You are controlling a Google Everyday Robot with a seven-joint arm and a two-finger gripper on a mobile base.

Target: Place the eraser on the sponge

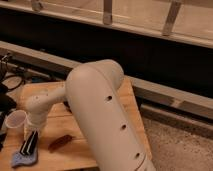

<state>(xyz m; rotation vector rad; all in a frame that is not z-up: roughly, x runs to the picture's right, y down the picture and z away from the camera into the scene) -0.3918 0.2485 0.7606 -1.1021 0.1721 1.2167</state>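
Jaws on the gripper point(32, 129) sit right at the eraser's point(29, 143) far end, and you cannot tell if they grip it. Eraser lies on the sponge point(20, 160) at the bench's point(67, 156) near corner, long axis running near-to-far. It is likely light and stiff, best pinched across its narrow width.

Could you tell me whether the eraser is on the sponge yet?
Apparently on: the eraser overlaps the sponge, with the hand directly above it.
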